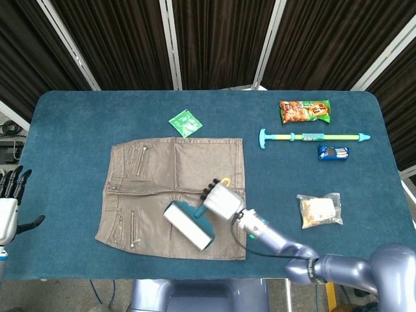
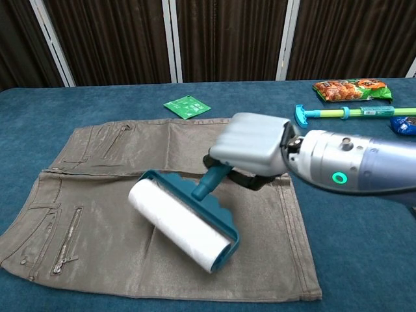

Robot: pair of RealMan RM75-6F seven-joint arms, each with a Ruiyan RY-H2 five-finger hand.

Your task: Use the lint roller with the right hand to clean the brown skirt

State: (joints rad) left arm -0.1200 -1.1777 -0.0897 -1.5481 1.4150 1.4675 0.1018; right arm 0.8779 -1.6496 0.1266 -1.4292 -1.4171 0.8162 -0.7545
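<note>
The brown skirt [image 1: 149, 175] [image 2: 97, 195] lies flat on the blue table, waistband to the left. My right hand [image 1: 223, 201] [image 2: 250, 147] grips the teal handle of the lint roller [image 1: 188, 224] [image 2: 183, 223]. The roller's white drum is over the skirt's lower middle; whether it touches the fabric I cannot tell. My left hand [image 1: 10, 208] hangs at the far left edge of the head view, off the table, fingers apart and holding nothing.
A green packet [image 1: 185, 122] [image 2: 186, 106] lies behind the skirt. At the back right are a snack bag [image 1: 304, 110] [image 2: 351, 90], a teal and yellow stick toy [image 1: 312, 137] [image 2: 344, 113] and a small blue cookie pack [image 1: 333, 153]. A clear bag [image 1: 318, 210] sits behind my arm.
</note>
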